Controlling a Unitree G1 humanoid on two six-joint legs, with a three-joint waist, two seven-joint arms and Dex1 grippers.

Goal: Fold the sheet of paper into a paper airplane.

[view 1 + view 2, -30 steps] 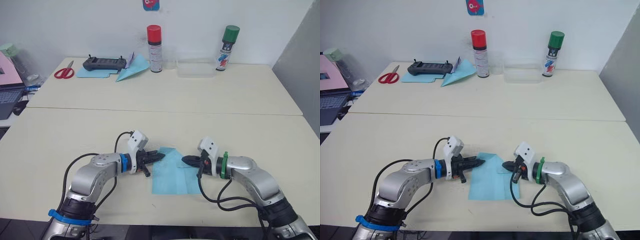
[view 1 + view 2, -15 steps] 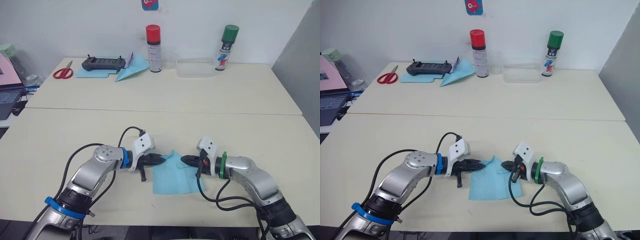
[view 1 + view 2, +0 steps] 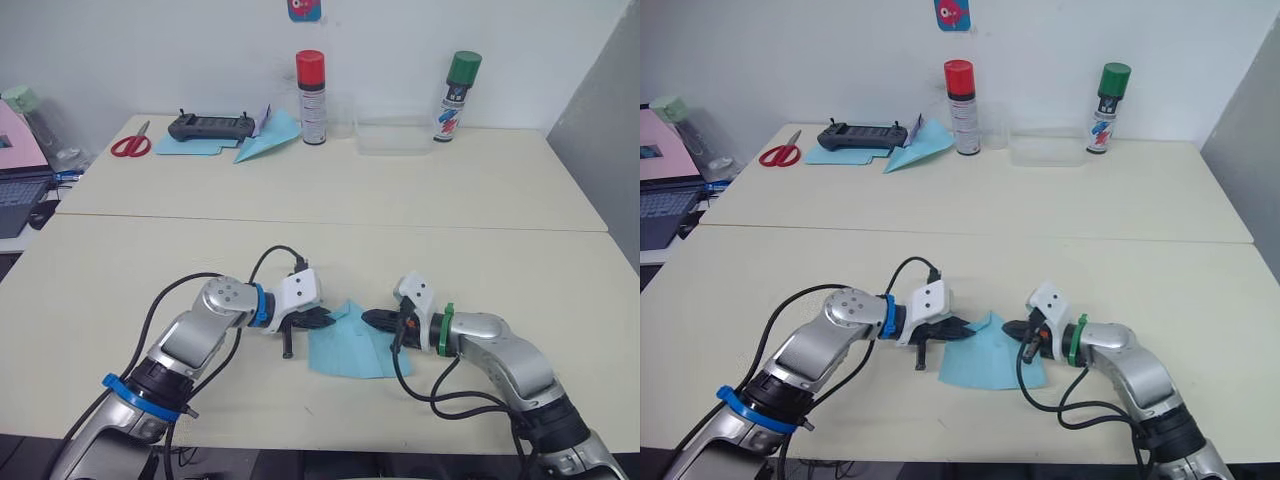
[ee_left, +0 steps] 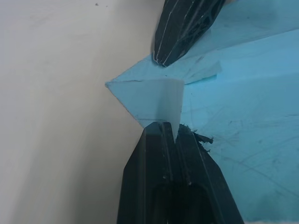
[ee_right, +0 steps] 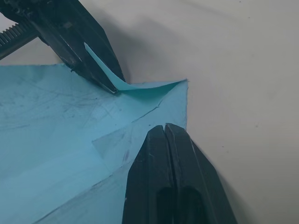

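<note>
Sheet of paper: light blue, lying on the near part of the cream table, between the two arms; most of it lies flat, and its far corner is lifted and curled over towards the middle.
Left gripper: comes in from the left side of the sheet, its black fingers pressed together on the raised corner flap, as the left wrist view shows with a pale sliver of paper pinched between the tips.
Right gripper: comes in from the right, its fingers together with the tips resting on the sheet just beside the folded corner; I cannot tell whether any paper is caught between them.
Gap between them: the two tips sit near each other over the far edge of the sheet, apart, not touching.
Far table: a red-capped spray can, a green-capped spray can, a clear plastic box between the cans.
Far left: a black controller, red scissors, and a long blue paper dart just beside the controller.
</note>
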